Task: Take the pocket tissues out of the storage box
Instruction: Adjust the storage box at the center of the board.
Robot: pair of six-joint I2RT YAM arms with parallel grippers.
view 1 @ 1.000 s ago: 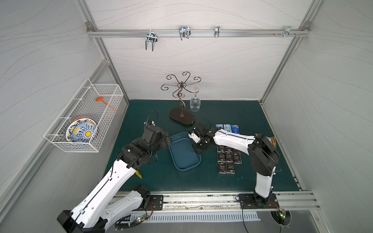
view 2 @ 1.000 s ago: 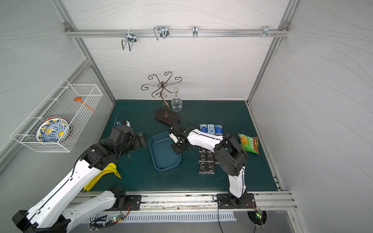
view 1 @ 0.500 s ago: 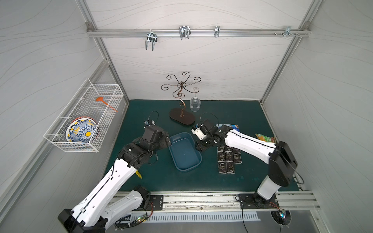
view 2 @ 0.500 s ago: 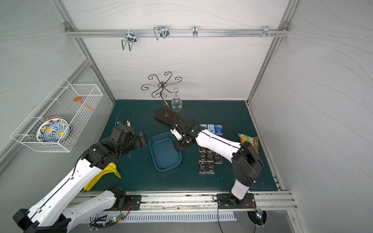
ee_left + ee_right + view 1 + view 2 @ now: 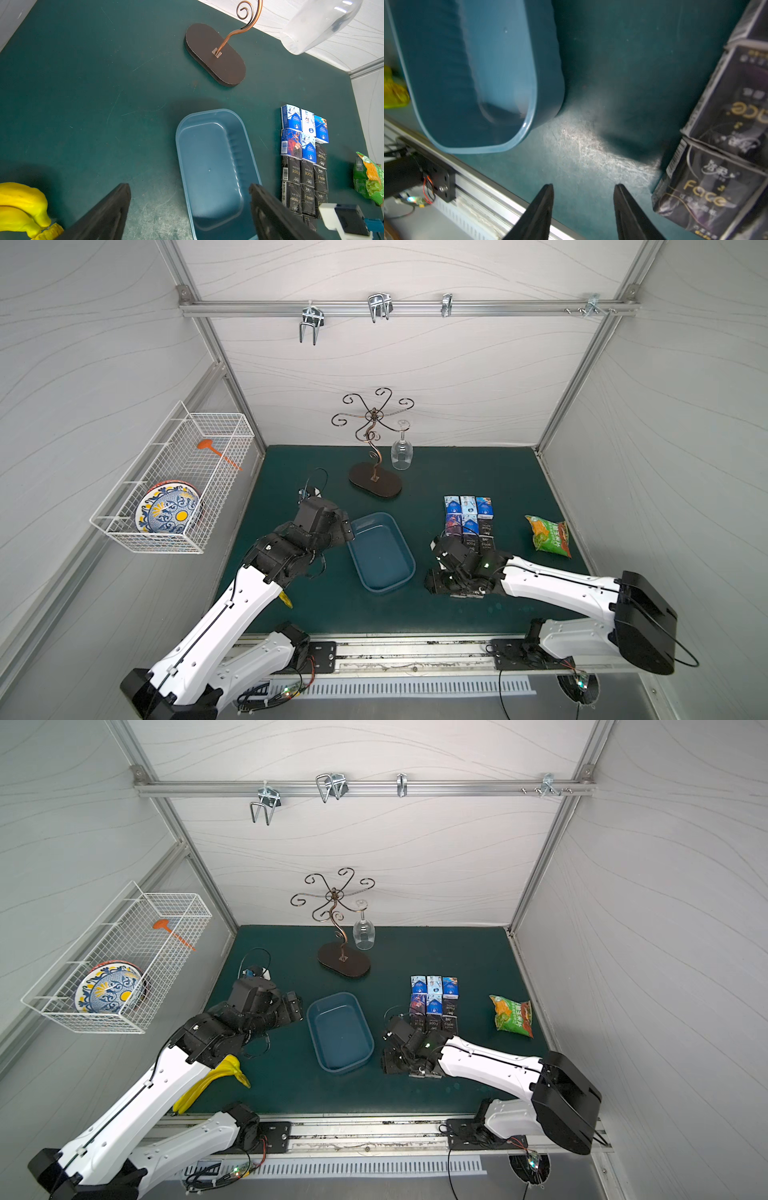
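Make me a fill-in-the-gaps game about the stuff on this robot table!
1. The blue box has nothing in it, so it is ____.
2. The tissues lie beside the box in rows of ____.
3. The plate sits in a white wire ____.
4. The bananas are ____ in colour.

Missing words: empty; three; basket; yellow.
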